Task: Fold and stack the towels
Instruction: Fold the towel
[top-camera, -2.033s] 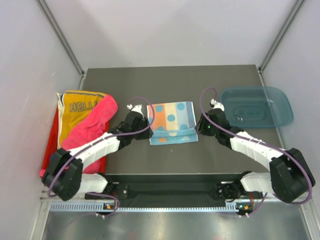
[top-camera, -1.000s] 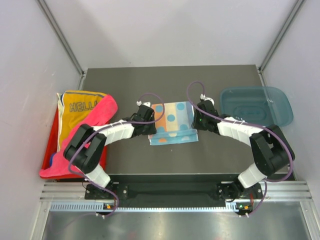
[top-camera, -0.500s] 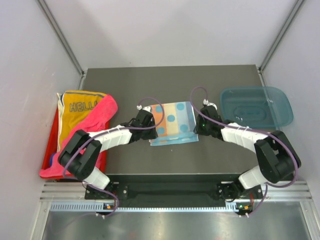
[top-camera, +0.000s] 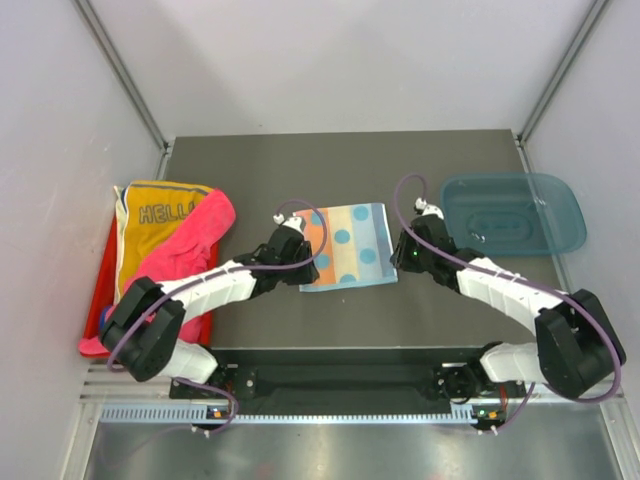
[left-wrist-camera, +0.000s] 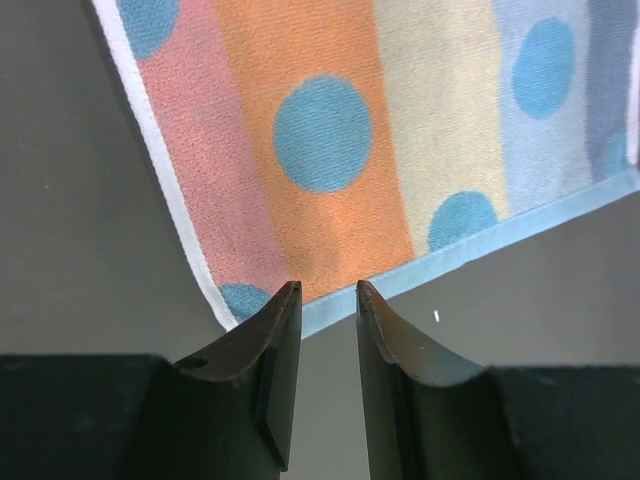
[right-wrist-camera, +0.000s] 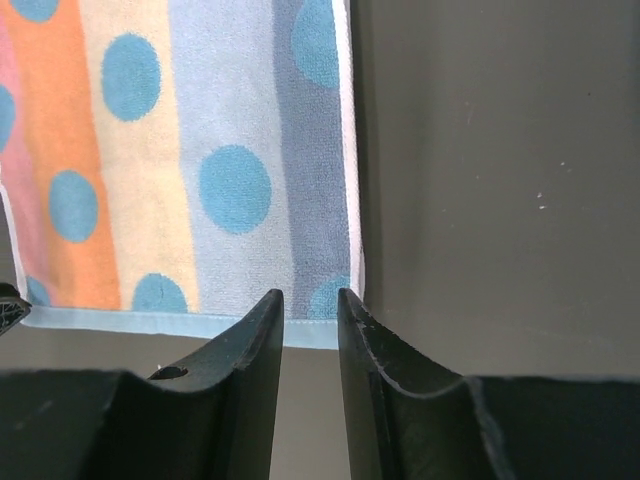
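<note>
From the top view, the striped, blue-dotted towel (top-camera: 348, 243) lay flat at the middle of the dark bench (top-camera: 300, 160). My left end effector (top-camera: 303, 266) sat at the towel's lower left corner and my right end effector (top-camera: 397, 264) at its lower right corner. At the left of the frame, the yellow HELLO towel (top-camera: 155, 222) and the pink towel (top-camera: 190, 250) were heaped together on the red tray (top-camera: 98, 305). The teal bin (top-camera: 515, 215) stood at the right, well apart from the dotted towel.

In the left wrist view, my left end effector (left-wrist-camera: 327, 290) had its jaws a narrow gap apart, pinching nothing. Its tips were over the towel's (left-wrist-camera: 330, 130) light blue hem near the corner. Hem and bench (left-wrist-camera: 80, 200) both showed through the gap.

In the right wrist view, my right end effector (right-wrist-camera: 310, 295) also had its jaws a narrow gap apart and held nothing. Its tips were at the hem by the towel's (right-wrist-camera: 200, 150) lower right corner. The cloth filled the upper left of the frame and bare bench (right-wrist-camera: 500, 150) filled the right.
</note>
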